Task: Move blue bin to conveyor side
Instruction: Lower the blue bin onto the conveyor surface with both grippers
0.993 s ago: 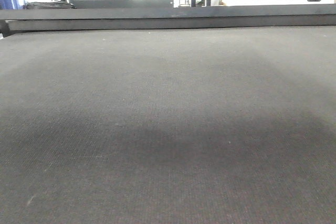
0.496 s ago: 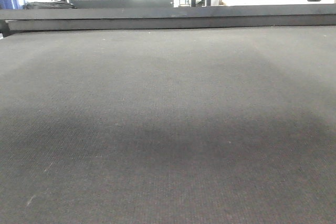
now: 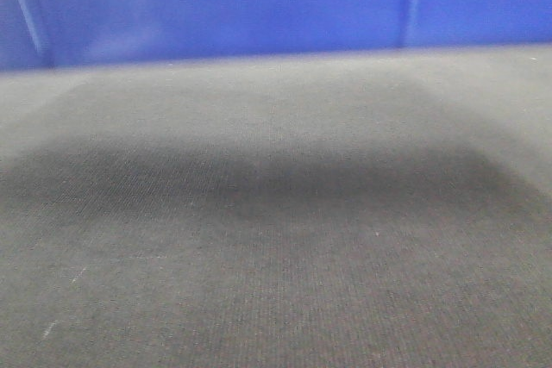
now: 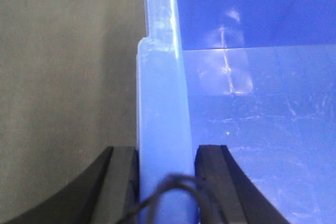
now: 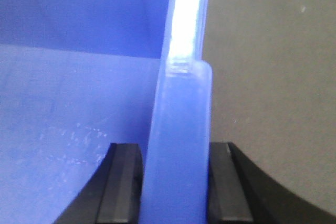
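Jaws of your left gripper [image 4: 167,156] are clenched on the left rim of the blue bin [image 4: 252,103]; those of your right gripper [image 5: 176,153] grasp its right rim. Beyond, the conveyor [image 3: 276,256] forms a dark grey woven tabletop. The bin's wall spans the far side, blurred in the front view.

Front low over conveyor [image 3: 276,265], wrists close, apparently above blue bin [image 4: 252,129] rim
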